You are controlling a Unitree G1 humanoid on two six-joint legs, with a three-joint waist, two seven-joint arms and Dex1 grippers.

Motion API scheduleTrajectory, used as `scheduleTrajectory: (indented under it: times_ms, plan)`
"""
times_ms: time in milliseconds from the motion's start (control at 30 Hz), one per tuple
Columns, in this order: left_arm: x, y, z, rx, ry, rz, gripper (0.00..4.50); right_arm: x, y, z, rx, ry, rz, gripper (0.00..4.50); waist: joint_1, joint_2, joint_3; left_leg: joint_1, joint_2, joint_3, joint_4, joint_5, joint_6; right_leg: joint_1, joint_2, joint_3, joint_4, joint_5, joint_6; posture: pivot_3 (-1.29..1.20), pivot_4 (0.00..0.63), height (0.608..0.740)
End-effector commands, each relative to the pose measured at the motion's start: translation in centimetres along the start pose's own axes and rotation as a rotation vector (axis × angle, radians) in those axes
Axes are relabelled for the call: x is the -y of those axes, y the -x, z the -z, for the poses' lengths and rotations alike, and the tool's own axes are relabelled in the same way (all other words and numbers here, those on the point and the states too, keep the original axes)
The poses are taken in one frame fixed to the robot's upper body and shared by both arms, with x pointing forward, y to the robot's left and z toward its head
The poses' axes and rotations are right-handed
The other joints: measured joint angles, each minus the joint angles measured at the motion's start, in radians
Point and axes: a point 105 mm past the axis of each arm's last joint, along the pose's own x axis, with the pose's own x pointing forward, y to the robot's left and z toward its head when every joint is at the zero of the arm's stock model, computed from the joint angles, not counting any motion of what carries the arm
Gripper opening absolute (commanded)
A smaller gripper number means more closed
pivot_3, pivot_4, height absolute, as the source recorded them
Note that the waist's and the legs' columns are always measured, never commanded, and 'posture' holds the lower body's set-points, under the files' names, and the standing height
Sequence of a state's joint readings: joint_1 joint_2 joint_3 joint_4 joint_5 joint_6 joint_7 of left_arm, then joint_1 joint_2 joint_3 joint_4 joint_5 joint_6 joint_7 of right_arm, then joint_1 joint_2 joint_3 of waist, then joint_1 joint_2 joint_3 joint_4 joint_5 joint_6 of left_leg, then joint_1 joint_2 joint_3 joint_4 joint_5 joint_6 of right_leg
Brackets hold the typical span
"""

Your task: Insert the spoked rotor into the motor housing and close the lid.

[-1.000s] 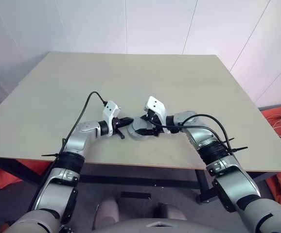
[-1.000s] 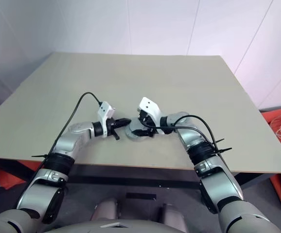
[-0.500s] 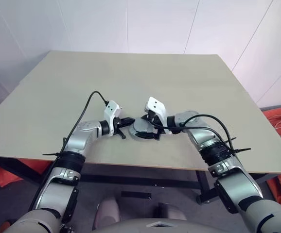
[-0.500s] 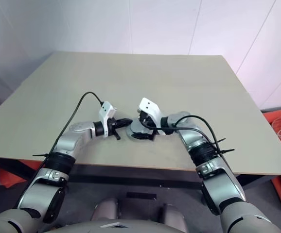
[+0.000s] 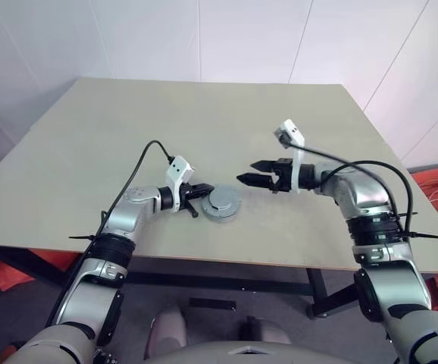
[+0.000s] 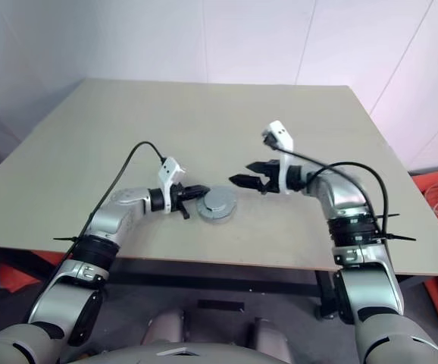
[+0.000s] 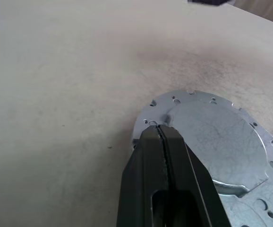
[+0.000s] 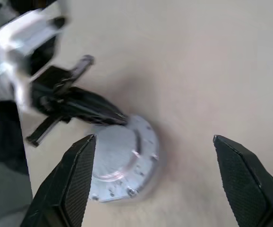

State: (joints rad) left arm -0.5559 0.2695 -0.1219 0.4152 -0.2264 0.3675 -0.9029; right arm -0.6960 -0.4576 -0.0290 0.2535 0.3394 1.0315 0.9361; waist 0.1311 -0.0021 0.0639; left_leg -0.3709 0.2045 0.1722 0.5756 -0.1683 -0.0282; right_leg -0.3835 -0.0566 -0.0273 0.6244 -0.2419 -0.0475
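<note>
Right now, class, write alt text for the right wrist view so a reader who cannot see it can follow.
A round grey lid lies closed on a pale table, with the left gripper, shut, touching its edge. The right gripper is open above the table, a black finger on each side of the picture.

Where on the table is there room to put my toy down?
The whole far half of the table beyond the grippers is bare, and so are its left and right sides. It's crowded near the front edge: the lid lies closed there, the left gripper at its rim and the right gripper hanging open beside it.
</note>
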Motion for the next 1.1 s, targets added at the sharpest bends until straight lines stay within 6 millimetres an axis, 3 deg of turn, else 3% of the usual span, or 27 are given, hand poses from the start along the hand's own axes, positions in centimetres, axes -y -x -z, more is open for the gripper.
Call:
scheduleTrajectory:
  times_ms: [33,133,267,533,767,1100]
  plan:
    - [0.7,-0.4,-0.9,0.01,-0.04,0.039,0.0,0.0,1.9,2.2,-0.11,-0.292,-0.015,4.48,0.005,0.0,0.0,0.0,0.0,0.0,0.0,0.0,0.0,0.001,0.0,0.0,0.0,0.0,0.0,0.0,0.0,0.74]
    - [0.8,-0.4,-0.9,0.008,-0.044,0.045,0.0,-1.1,2.7,3.8,-0.154,-0.448,-0.081,4.48,0.016,0.0,0.0,0.0,0.0,0.0,-0.001,0.0,0.0,0.001,0.0,0.0,-0.001,0.0,0.0,0.0,0.0,0.74]
    - [0.9,-0.4,-0.8,0.006,-0.047,0.05,0.0,-1.6,1.7,5.3,-0.161,-0.582,-0.1,4.48,0.017,0.002,0.0,0.0,0.0,0.0,-0.001,0.0,-0.001,-0.001,0.0,0.0,0.0,0.0,0.0,0.0,0.0,0.74]
    - [0.9,-0.4,-0.8,0.008,-0.054,0.051,0.0,-2.5,-1.3,5.5,-0.125,-0.708,-0.14,4.48,0.023,0.002,0.0,0.001,0.0,0.0,-0.002,0.001,-0.002,-0.001,-0.001,0.0,0.0,0.0,0.0,0.0,0.0,0.74]
    - [1.0,-0.4,-0.9,0.003,-0.063,0.06,0.0,-2.3,-2.4,5.6,-0.124,-0.759,-0.098,4.48,0.022,0.002,0.0,0.002,0.0,0.0,-0.005,0.002,-0.004,-0.001,-0.001,0.0,0.0,0.0,0.0,0.0,0.0,0.74]
    - [1.1,-0.3,-0.9,0.011,-0.06,0.063,0.0,-2.4,-2.3,5.5,-0.089,-0.768,-0.104,1.29,0.021,0.003,-0.001,0.002,0.0,0.0,-0.008,0.004,-0.006,-0.002,-0.001,0.0,-0.001,0.0,0.001,0.0,0.0,0.74]
